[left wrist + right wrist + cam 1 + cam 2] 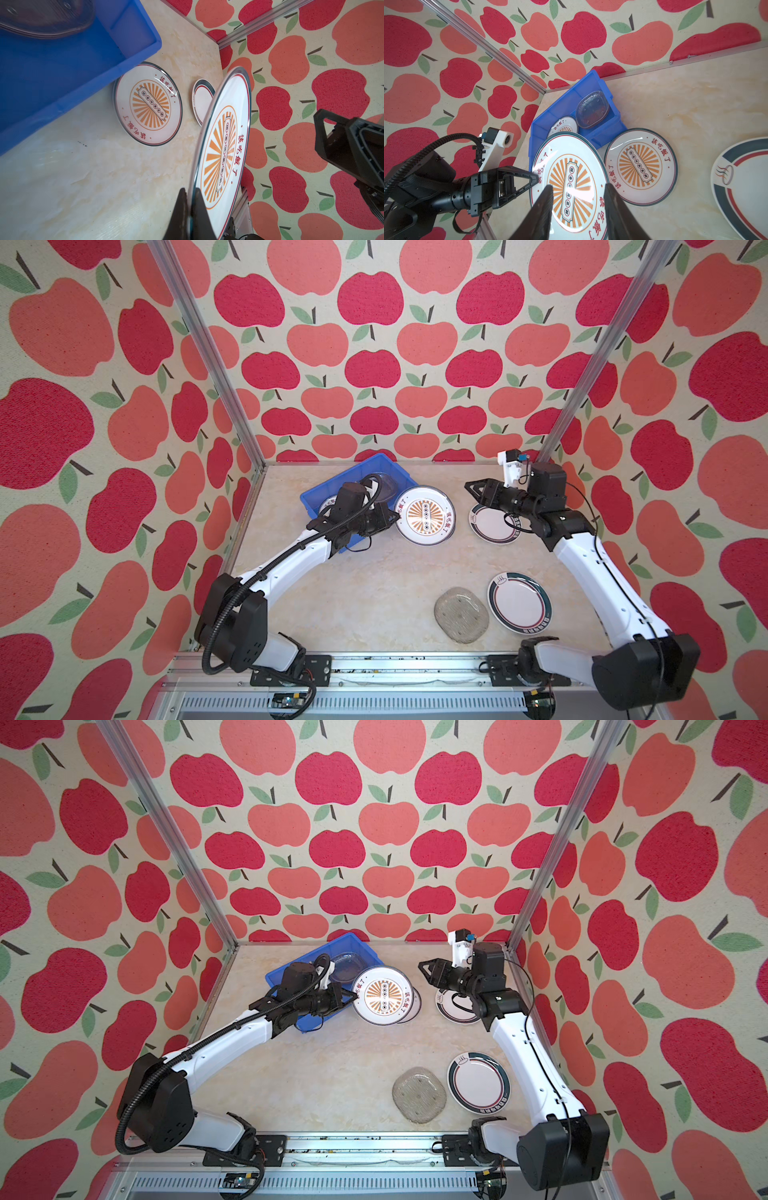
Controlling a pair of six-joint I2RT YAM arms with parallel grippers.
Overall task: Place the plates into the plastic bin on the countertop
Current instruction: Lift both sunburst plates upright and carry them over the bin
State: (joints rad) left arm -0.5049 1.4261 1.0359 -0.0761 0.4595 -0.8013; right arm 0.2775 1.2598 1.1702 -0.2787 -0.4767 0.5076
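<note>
— Where is the held sunburst plate [424,515]?
— Centre of both top views, tilted clear of the countertop [374,585]. Your left gripper [392,516] is clamped on its left rim, just right of the plastic bin [328,489].
— Any room around its edges?
— A second sunburst plate [148,104] lies beneath it, against the bin's corner. Your right gripper [471,491], jaws apart and empty, hangs well apart at right. Bare surface spreads lower centre.

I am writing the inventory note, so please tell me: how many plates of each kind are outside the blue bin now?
Orange sunburst: 2 (held plate in the left gripper; lying plate on the countertop)
Green-rimmed: 2 (far plate; near plate)
Clear glass: 1 (glass plate)
Total: 5
</note>
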